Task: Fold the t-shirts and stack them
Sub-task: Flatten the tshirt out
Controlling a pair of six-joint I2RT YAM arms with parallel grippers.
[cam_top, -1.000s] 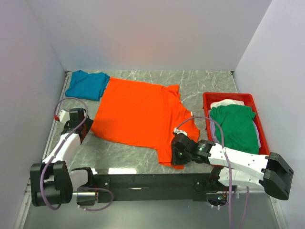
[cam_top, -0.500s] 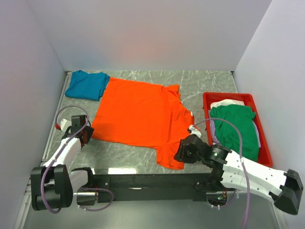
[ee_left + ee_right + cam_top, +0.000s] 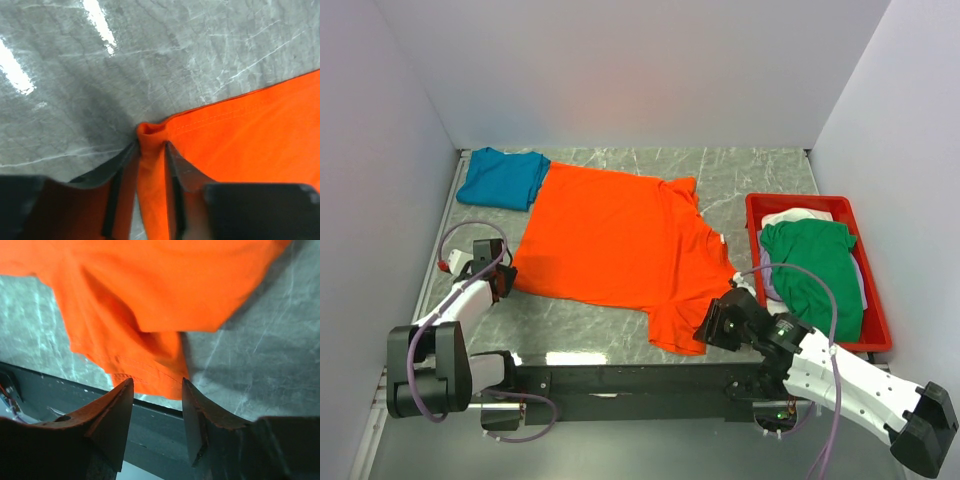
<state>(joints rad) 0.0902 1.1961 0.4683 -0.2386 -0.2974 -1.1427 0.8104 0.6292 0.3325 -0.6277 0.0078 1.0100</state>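
At the orange t-shirt [image 3: 610, 235] — left tool [image 3: 151, 146] pinches hem, right tool [image 3: 157, 382] gapes.

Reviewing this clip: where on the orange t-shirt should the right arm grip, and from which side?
The hemmed edge of the near sleeve, approached from the robot's side. The orange t-shirt lies flat, but this hem sits rumpled just ahead of the right gripper, whose fingers stand open.

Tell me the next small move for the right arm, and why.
Probably ease the right gripper forward and close it on the orange t-shirt at its near hem. Its jaws stand open with that hem just at their tips, while the left gripper pinches the corner on the other side.
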